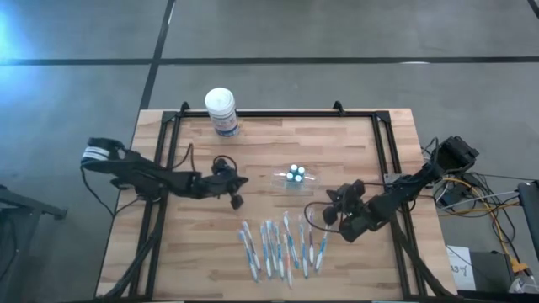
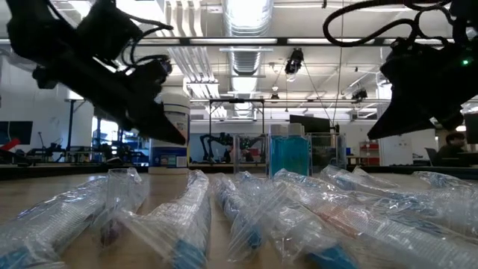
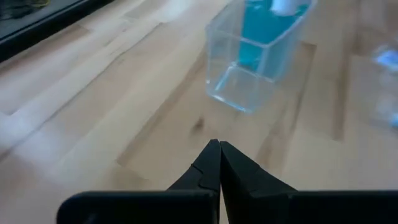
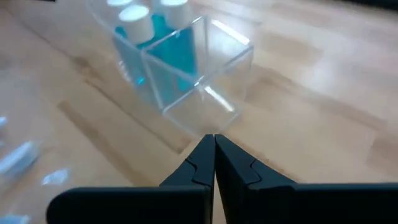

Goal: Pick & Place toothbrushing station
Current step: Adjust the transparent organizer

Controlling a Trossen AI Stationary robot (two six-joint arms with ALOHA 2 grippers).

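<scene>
While the toothbrushing station (image 1: 296,177) sits mid-table between my arms, long axis running left to right, both pincers are clenched on nothing: left gripper (image 1: 237,200) and right gripper (image 1: 331,215) flank it, the right one nearer, I judge.

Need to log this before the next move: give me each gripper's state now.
Left gripper: closed, holding nothing, above bare table short of the toothbrushing station.
Right gripper: closed, holding nothing, pointing at the station's near corner.
</scene>
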